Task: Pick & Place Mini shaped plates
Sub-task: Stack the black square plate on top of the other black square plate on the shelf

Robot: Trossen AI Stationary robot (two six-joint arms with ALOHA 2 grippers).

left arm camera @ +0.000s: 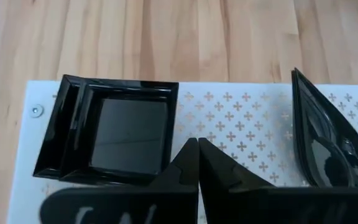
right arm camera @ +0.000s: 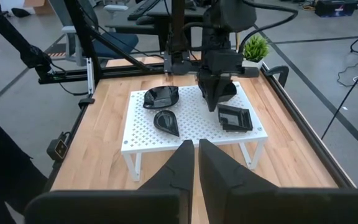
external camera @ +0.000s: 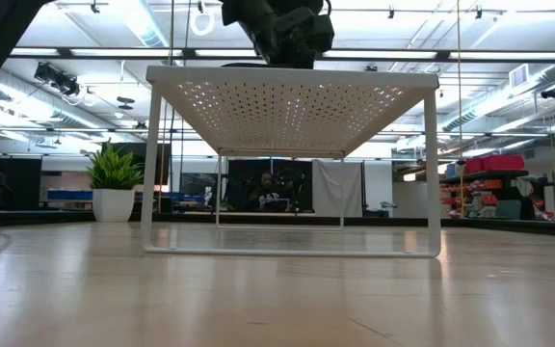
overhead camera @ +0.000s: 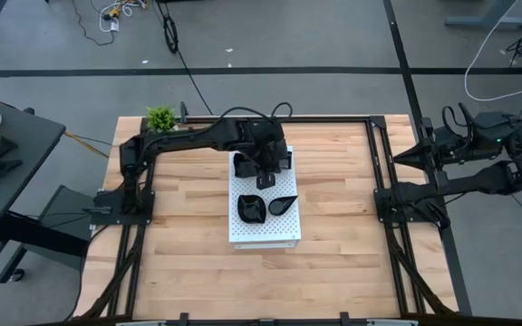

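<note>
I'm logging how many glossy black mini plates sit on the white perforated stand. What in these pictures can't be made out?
- High view: the left gripper covers the far end of the white perforated stand, hiding most of the square black plate.
- Low view: the stand shows from beneath; no plate visible.
- Left wrist view: the teardrop-shaped black plate is cut off by the fingers.
- Right wrist view: the left gripper hides the stand behind it.

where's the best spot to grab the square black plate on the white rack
Probably its raised stepped rim. The square plate lies flat on the white perforated rack, so come straight down and pinch one straight edge wall, one finger inside the well. The left gripper hangs beside it, shut.
</note>
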